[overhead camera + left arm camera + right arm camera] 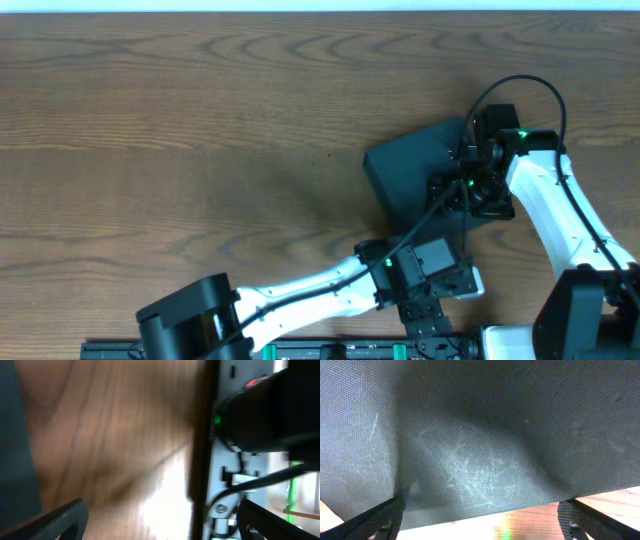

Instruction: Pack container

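Overhead and wrist views, packing nearly or fully complete. We see the container lying flat on the table, partly under the right arm. Its lid appears to be down, since the right wrist view is filled by one unbroken, scuffed, textured surface. No loose packets show anywhere around the container, so we judge the filling done. What is inside stays hidden, and we cannot confirm that the lid is latched. What may remain is a final press or check of the lid, then withdrawal of both arms.

The right gripper hovers just above the container's top with its jaws spread wide, holding nothing. The left gripper lies on the near side of the container, clear of it, jaws likewise wide and empty. A strip of the container's teal wall shows at the left border of the left wrist view.

Orientation: the box is squarish, so we mark no true long axis. Its sides run skew to the wood grain, one corner pointing away from the right arm. The hinge side cannot be told.
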You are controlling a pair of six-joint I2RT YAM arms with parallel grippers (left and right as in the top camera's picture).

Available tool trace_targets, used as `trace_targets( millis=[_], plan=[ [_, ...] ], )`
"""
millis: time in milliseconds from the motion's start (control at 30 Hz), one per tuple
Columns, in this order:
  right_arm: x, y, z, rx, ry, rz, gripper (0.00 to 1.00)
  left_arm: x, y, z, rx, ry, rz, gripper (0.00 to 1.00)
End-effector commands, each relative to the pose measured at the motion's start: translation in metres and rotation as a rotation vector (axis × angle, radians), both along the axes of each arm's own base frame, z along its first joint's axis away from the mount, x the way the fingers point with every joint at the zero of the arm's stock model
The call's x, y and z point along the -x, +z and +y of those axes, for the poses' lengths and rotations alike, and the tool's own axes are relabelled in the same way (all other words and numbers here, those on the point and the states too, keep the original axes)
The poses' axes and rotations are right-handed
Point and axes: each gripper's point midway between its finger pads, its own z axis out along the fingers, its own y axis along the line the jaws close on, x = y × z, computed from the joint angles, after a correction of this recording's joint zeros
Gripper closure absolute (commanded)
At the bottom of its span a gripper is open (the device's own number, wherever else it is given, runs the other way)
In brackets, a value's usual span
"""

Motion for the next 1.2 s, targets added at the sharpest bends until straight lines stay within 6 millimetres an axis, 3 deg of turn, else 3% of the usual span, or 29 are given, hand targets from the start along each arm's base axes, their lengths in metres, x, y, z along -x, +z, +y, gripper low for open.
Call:
trace_targets(
  millis=[0,200,400,933,1167],
  plan=[
    [-0.002,-0.004,0.002,-0.002,0.001,-0.001,0.01,-0.013,-0.016,0.005,-0.029,0.011,0.004,0.05],
    [-0.002,-0.004,0.002,-0.002,0.001,-0.001,0.01,-0.037,-0.025,0.005,-0.025,0.064,0.0,0.05],
    [-0.003,-0.004,0.002,-0.002,0.001,-0.004,0.01,-0.049,-0.029,0.003,-0.018,0.082,-0.029,0.05],
    [-0.007,-0.004,0.002,-0.003,0.001,-0.022,0.01,-0.038,-0.036,-0.001,-0.019,-0.004,-0.068,0.05],
    [-0.007,-0.004,0.002,-0.003,0.001,-0.022,0.01,-0.043,-0.042,-0.006,-0.015,0.007,-0.092,0.05]
  ],
)
